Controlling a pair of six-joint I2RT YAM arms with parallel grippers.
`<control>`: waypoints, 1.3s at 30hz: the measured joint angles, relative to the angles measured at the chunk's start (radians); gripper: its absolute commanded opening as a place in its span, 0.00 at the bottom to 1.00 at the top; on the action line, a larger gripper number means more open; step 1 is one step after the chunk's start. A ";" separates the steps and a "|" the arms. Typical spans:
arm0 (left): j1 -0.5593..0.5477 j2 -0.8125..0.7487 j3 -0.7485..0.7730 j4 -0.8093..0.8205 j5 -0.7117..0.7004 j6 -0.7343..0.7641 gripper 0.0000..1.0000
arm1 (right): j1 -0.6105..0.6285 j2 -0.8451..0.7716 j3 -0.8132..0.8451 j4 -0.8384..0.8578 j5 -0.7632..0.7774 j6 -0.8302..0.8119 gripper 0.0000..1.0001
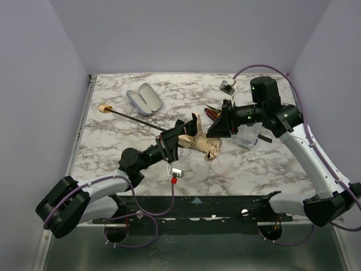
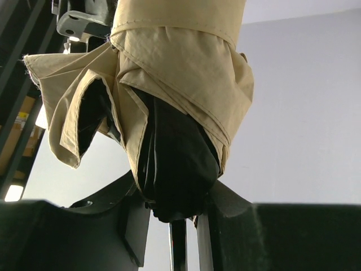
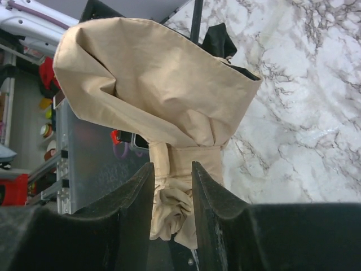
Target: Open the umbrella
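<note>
The umbrella (image 1: pixel 198 141) is held folded above the middle of the marble table. Its thin black shaft (image 1: pixel 138 120) runs back-left to the tan handle (image 1: pixel 104 108). My left gripper (image 1: pixel 170 142) is shut on the bundle where the shaft enters it. In the left wrist view the black lining is pinched between the fingers of that gripper (image 2: pixel 175 206), with peach-tan fabric (image 2: pixel 180 73) hanging above. My right gripper (image 1: pixel 217 129) comes in from the right. Its fingers (image 3: pixel 172 180) are open just short of the strap-wrapped tan fabric (image 3: pixel 152 84).
A lavender oval case (image 1: pixel 145 99) lies open at the back left of the table. Red-handled pliers (image 1: pixel 210 113) lie just behind the right gripper. A clear plastic box (image 1: pixel 246 137) sits under the right wrist. Grey walls close in the table on three sides.
</note>
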 measured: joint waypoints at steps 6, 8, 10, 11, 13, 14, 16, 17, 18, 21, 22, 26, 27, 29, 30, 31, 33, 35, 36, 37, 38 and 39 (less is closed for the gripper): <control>0.000 -0.057 0.000 -0.096 0.000 -0.004 0.00 | 0.000 0.014 -0.001 -0.013 -0.027 -0.008 0.82; 0.000 -0.046 0.000 -0.087 -0.001 -0.005 0.00 | 0.000 0.024 -0.009 -0.025 -0.013 -0.023 0.97; 0.000 -0.020 0.000 -0.069 -0.002 -0.006 0.00 | 0.000 0.026 -0.034 -0.036 0.010 -0.043 0.99; 0.000 -0.012 0.000 -0.064 -0.002 -0.007 0.00 | 0.000 0.026 -0.047 -0.045 0.019 -0.058 1.00; 0.000 -0.001 0.002 -0.063 -0.001 -0.007 0.00 | 0.000 0.026 -0.069 -0.063 0.024 -0.084 1.00; 0.000 0.004 0.004 -0.061 -0.001 -0.008 0.00 | 0.000 0.026 -0.079 -0.071 0.023 -0.095 1.00; 0.000 0.021 0.014 -0.046 -0.001 -0.007 0.00 | 0.002 0.026 -0.102 -0.092 0.015 -0.117 0.99; 0.000 0.033 0.023 -0.034 -0.001 -0.006 0.00 | 0.005 0.026 -0.114 -0.097 0.008 -0.124 0.95; 0.000 0.045 0.029 -0.024 -0.001 -0.005 0.00 | 0.008 0.026 -0.125 -0.100 0.001 -0.129 0.89; -0.005 0.080 0.047 -0.002 0.001 -0.003 0.00 | 0.021 0.024 -0.151 -0.099 -0.024 -0.134 0.61; -0.005 0.090 0.053 0.003 0.001 -0.002 0.00 | 0.022 0.024 -0.154 -0.097 -0.034 -0.131 0.52; -0.003 0.106 0.066 0.015 0.001 -0.003 0.36 | 0.023 0.024 -0.152 -0.081 -0.060 -0.111 0.07; -0.003 0.108 0.073 0.019 0.000 -0.002 0.55 | 0.021 0.024 -0.150 -0.079 -0.060 -0.103 0.01; -0.001 0.111 0.088 0.022 -0.007 -0.001 0.83 | 0.018 0.024 -0.146 -0.069 -0.061 -0.082 0.00; 0.000 0.111 0.095 0.019 -0.016 -0.007 0.90 | 0.018 0.024 -0.145 -0.059 -0.062 -0.070 0.00; 0.003 0.111 0.111 0.011 -0.035 -0.018 0.96 | 0.019 0.023 -0.145 -0.050 -0.061 -0.057 0.00; 0.014 0.093 0.150 -0.035 -0.081 -0.058 0.99 | 0.017 0.023 -0.145 -0.026 -0.055 -0.020 0.00; 0.023 0.042 0.181 -0.117 -0.123 -0.109 0.99 | 0.002 0.016 -0.156 0.024 -0.055 0.026 0.00; 0.029 0.011 0.196 -0.172 -0.145 -0.141 0.98 | -0.016 0.008 -0.164 0.057 -0.057 0.057 0.00; 0.039 -0.035 0.215 -0.249 -0.171 -0.178 0.99 | -0.038 0.000 -0.169 0.095 -0.060 0.092 0.00; 0.048 -0.063 0.229 -0.301 -0.182 -0.206 0.99 | -0.062 -0.006 -0.172 0.134 -0.058 0.129 0.00; 0.066 -0.119 0.259 -0.410 -0.193 -0.269 0.98 | -0.087 -0.011 -0.172 0.173 -0.055 0.166 0.00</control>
